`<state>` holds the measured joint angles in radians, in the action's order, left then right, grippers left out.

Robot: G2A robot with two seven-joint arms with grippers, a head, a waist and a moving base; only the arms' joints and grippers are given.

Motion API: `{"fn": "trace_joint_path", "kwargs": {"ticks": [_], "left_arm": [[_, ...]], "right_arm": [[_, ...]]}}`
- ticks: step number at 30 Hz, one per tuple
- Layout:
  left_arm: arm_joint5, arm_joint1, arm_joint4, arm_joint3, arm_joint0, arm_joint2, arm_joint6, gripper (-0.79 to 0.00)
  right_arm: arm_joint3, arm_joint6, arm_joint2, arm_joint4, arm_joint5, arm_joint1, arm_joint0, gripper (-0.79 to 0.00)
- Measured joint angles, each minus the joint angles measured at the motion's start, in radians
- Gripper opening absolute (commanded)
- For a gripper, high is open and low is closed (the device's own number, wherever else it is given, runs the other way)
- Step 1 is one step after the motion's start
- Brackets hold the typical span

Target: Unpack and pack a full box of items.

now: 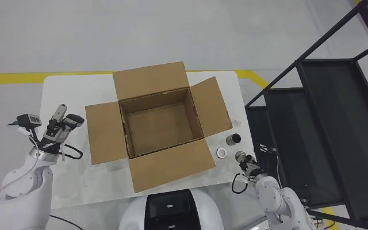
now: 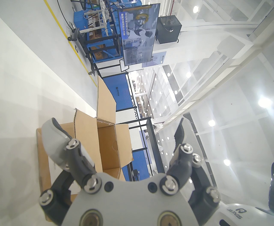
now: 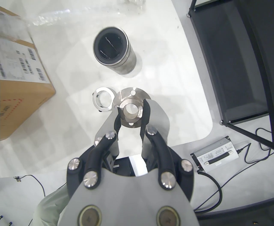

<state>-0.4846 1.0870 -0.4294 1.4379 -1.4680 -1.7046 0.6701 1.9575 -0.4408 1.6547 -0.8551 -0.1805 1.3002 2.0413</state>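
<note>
An open cardboard box (image 1: 158, 123) stands mid-table with all flaps spread and its bottom bare. My right gripper (image 3: 131, 111) is shut on the hub of a steel flange (image 3: 131, 108) at the table's right front, seen from above as the right gripper (image 1: 246, 161). Beside the flange lies a small metal ring (image 3: 102, 99). A steel cylinder with a black bore (image 3: 114, 53) stands just beyond them; from above the cylinder (image 1: 233, 139) and ring (image 1: 221, 153) sit off the box's right flap. My left gripper (image 2: 116, 132) hangs open and empty left of the box (image 2: 107, 141), tilted upward.
A black metal rack (image 1: 322, 115) stands right of the table. The rounded table corner (image 3: 210, 126) is close to my right gripper. A grey power supply (image 3: 215, 154) with cables lies on the floor below it. Clear plastic wrap (image 3: 64, 15) lies past the cylinder.
</note>
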Motion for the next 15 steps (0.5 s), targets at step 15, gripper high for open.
{"fn": "trace_joint_path", "kwargs": {"ticks": [15], "left_arm": [[0.000, 0.000, 0.000, 0.000, 0.000, 0.000, 0.000, 0.000]], "right_arm": [[0.363, 0.057, 0.084, 0.060, 0.400, -0.016, 0.238, -0.785]]}}
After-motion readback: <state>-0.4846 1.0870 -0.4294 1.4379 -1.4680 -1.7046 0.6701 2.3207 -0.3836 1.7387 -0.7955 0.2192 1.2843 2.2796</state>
